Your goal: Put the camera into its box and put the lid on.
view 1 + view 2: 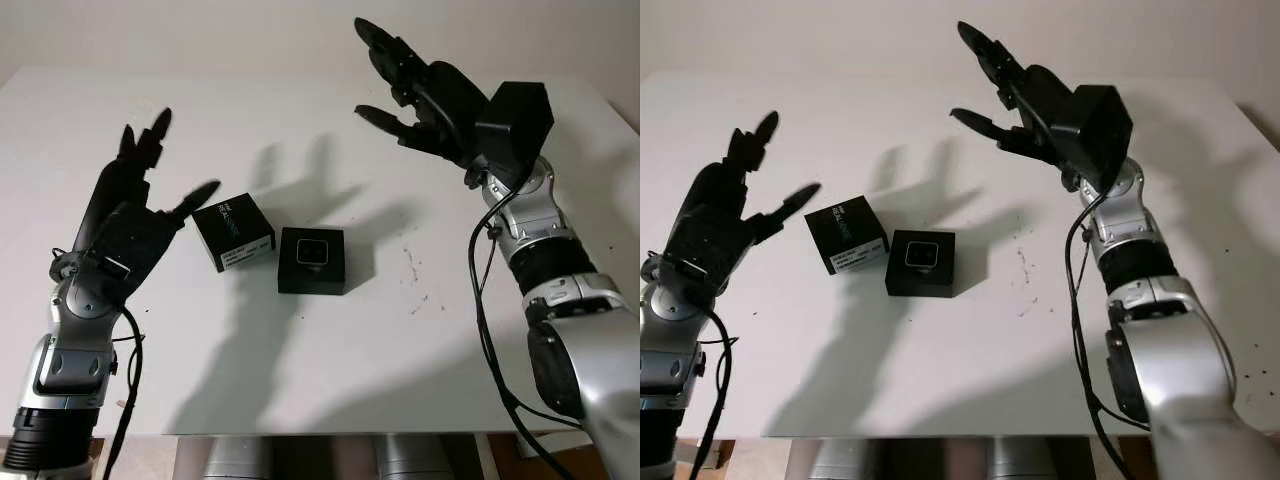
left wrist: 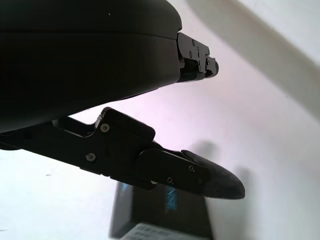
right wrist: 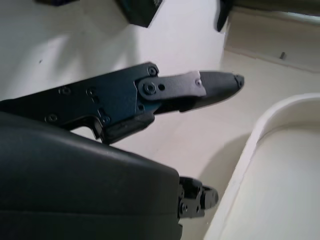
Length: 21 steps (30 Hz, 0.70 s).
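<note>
An open black box (image 1: 311,275) sits at the middle of the white table (image 1: 330,370), and the camera (image 1: 313,250) lies inside it, its silvery face up. Just left of the box, and touching or nearly touching it, lies the black lid (image 1: 233,232) with a white label on its side. My left hand (image 1: 170,155) is open and raised above the table left of the lid, holding nothing. Up at the back right, my right hand (image 1: 375,70) is open and held high, well clear of the box. The left wrist view has the lid (image 2: 160,215) beyond a finger (image 2: 210,175).
Small dark specks (image 1: 410,270) mark the table right of the box. The table's front edge (image 1: 330,432) runs close to my body. In the right wrist view a white thing with a rounded, raised rim shows past the hand.
</note>
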Each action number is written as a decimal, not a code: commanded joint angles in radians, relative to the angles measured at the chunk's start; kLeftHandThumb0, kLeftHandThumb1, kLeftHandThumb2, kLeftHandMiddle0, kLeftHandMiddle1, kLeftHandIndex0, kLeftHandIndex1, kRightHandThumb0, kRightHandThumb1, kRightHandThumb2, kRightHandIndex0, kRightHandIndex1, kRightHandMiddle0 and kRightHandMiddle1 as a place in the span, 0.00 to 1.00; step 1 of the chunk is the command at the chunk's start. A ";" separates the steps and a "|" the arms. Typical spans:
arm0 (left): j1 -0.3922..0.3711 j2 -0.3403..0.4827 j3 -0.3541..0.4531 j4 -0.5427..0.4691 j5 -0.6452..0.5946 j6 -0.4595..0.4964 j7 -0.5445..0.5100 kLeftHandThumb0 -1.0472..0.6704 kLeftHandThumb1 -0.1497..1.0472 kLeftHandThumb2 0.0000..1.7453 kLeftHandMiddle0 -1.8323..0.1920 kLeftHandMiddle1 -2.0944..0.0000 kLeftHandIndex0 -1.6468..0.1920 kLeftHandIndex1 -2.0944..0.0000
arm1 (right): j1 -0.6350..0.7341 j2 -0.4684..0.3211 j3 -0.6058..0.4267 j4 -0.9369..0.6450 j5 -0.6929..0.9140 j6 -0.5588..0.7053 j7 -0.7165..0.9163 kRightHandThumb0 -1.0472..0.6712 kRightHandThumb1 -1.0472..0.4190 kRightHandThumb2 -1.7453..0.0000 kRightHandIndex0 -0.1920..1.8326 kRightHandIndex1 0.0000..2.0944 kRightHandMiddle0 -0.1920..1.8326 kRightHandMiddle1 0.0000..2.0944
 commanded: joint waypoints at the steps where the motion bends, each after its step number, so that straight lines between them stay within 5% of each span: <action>1: -0.013 0.047 -0.038 0.013 0.035 0.005 -0.042 0.14 0.93 0.02 0.90 1.00 0.91 0.98 | 0.024 0.015 -0.044 -0.034 0.036 0.041 -0.004 0.18 0.00 0.83 0.07 0.03 0.09 0.06; 7: -0.046 0.124 -0.123 0.050 0.122 -0.030 -0.139 0.06 0.96 0.04 0.94 0.99 0.94 0.99 | 0.052 0.032 -0.098 -0.048 0.051 0.090 -0.060 0.22 0.00 0.78 0.08 0.03 0.08 0.04; 12: -0.076 0.137 -0.155 0.073 0.153 -0.047 -0.174 0.10 0.93 0.03 0.96 0.98 0.95 0.99 | 0.054 0.039 -0.118 -0.047 0.060 0.138 -0.060 0.23 0.00 0.76 0.07 0.03 0.08 0.03; 21: -0.146 0.124 -0.181 0.218 0.213 -0.214 -0.058 0.10 0.94 0.03 0.96 0.98 0.97 0.98 | 0.068 0.046 -0.127 -0.063 0.067 0.201 -0.053 0.26 0.00 0.75 0.07 0.03 0.07 0.03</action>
